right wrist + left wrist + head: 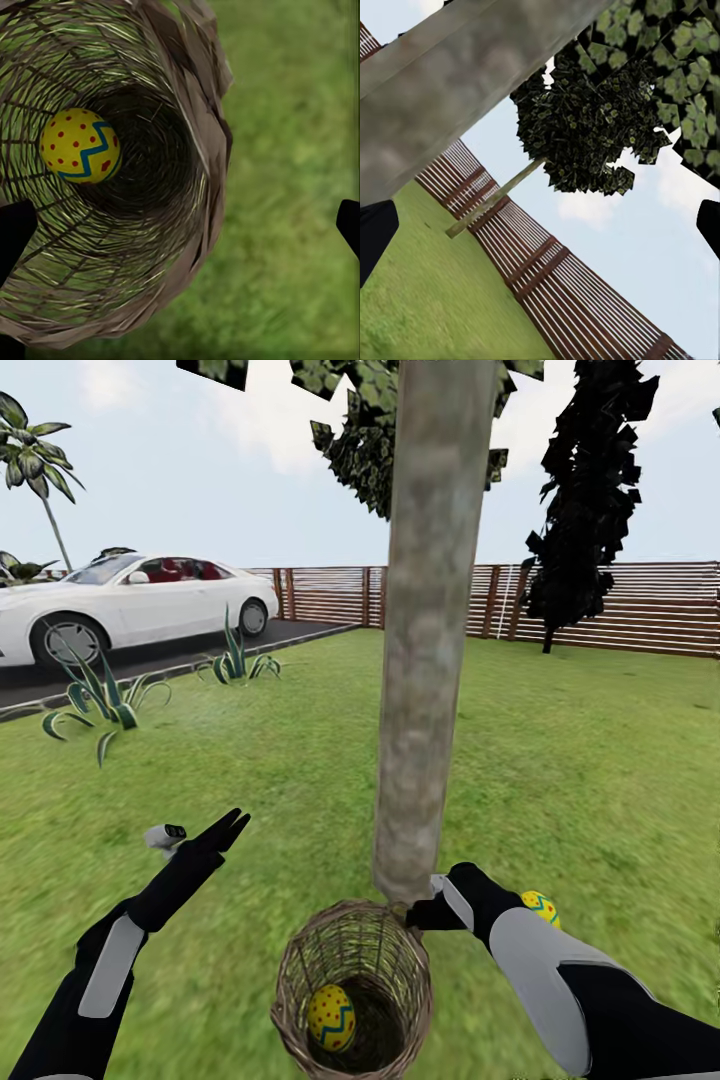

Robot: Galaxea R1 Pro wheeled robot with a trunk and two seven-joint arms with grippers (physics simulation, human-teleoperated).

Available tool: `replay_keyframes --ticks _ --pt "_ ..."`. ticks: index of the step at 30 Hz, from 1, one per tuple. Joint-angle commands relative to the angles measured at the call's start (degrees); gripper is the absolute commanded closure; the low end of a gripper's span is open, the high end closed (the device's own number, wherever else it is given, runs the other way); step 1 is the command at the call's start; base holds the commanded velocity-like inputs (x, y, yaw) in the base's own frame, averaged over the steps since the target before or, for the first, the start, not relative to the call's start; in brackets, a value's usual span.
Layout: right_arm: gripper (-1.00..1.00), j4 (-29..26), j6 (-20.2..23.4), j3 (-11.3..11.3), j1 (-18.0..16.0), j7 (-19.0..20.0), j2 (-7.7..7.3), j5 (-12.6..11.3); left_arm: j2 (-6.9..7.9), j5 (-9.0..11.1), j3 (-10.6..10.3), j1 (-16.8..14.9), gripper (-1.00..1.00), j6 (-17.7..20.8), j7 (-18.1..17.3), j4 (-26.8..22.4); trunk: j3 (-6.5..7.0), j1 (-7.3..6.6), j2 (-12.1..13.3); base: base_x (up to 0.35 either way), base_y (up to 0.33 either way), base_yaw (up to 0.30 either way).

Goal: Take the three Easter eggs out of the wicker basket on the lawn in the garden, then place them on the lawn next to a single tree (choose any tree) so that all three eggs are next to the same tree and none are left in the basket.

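Observation:
The wicker basket (352, 988) stands on the lawn (600, 780) at the foot of the tree (430, 660). One yellow Easter egg (332, 1017) with a blue zigzag lies inside it, seen also in the right wrist view as the egg (79, 146) deep in the basket (187, 247). A second Easter egg (540, 906) lies on the grass right of the trunk, partly hidden behind my right arm. My right gripper (418, 911) hovers at the basket's far right rim, open and empty (180, 229). My left gripper (226, 830) is raised left of the trunk, open and empty (540, 232).
A white car (120, 605) is parked on the dark driveway at the far left, with spiky plants (100, 700) along its edge. A wooden slat fence (620, 605) closes the back of the lawn, with a dark tree (590, 490) before it. A palm (35, 460) stands far left.

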Motion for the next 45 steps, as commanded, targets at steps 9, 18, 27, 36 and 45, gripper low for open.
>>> replay_keyframes --ticks 9,18,27,36,45 --pt "-1.0 0.0 0.1 -0.4 0.0 0.4 0.64 0.6 0.01 0.3 0.0 0.0 -1.0 0.4 0.0 0.0 -0.01 -0.01 0.0 0.032 0.23 -0.025" --pt "-1.0 0.1 0.0 -0.4 0.0 0.4 0.94 0.7 0.03 0.3 0.1 0.0 -1.0 0.4 0.0 -0.1 -0.01 -0.01 0.0 0.086 0.299 0.0" --pt "-1.0 0.4 -0.9 -0.4 0.0 -0.3 0.92 1.1 0.01 0.2 0.0 0.0 -1.0 0.3 -0.1 0.0 -0.01 -0.01 0.0 0.094 0.203 0.0" --pt "-1.0 4.8 -7.9 -0.4 0.1 -8.9 0.9 0.8 0.09 0.2 0.0 0.0 -1.0 0.3 -0.2 -0.1 -0.01 -0.01 0.0 0.004 0.008 0.0" --pt "-1.0 6.8 -8.2 -0.5 0.1 -9.4 0.82 0.6 0.15 0.3 0.1 0.0 -1.0 0.4 -2.0 -0.4 -0.01 -0.01 0.0 0.0 0.0 0.0"
